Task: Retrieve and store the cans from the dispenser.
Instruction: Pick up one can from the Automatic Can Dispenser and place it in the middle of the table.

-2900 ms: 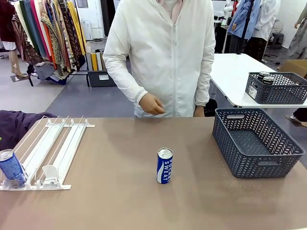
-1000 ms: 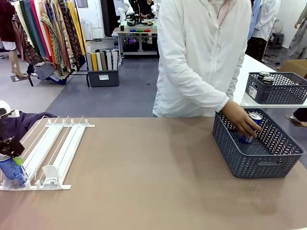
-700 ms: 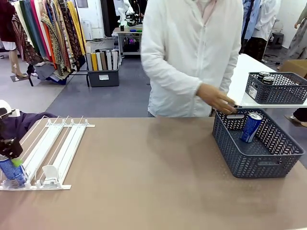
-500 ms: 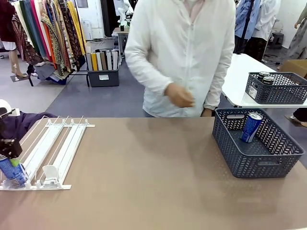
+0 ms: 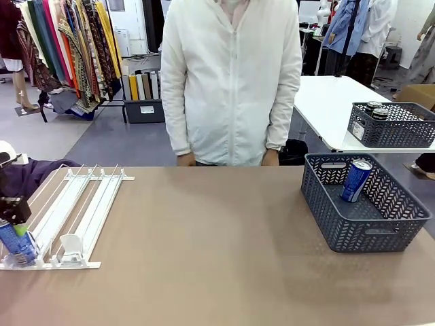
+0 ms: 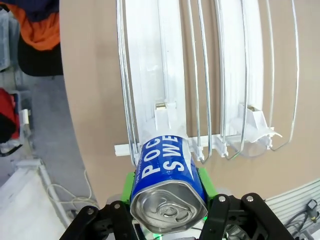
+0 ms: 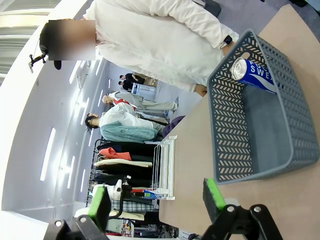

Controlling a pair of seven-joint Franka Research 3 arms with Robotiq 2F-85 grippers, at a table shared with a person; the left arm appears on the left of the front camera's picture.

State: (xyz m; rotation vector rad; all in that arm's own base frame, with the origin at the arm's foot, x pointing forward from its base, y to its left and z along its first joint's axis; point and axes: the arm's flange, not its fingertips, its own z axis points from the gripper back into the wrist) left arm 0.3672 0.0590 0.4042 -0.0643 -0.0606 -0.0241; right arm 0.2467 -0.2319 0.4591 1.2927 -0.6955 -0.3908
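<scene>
My left gripper (image 6: pixel 167 189) is clamped on a blue can (image 6: pixel 165 162) at the near end of the dispenser (image 5: pixel 81 204), by the table's (image 5: pixel 204 272) left edge. Pickup step, I reckon: next I lift it straight out. My right gripper (image 7: pixel 156 197) hangs wide, holding nothing. The grey basket (image 5: pixel 367 227) near the right edge holds a second can (image 5: pixel 355 180), leaning

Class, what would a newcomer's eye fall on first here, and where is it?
The blue aluminium Pocari Sweat can clamped in the robot's left hand, at the near end of the flat white wire dispenser rack on the left. Then a second blue can leaning inside the dark grey lattice basket at right.
</scene>
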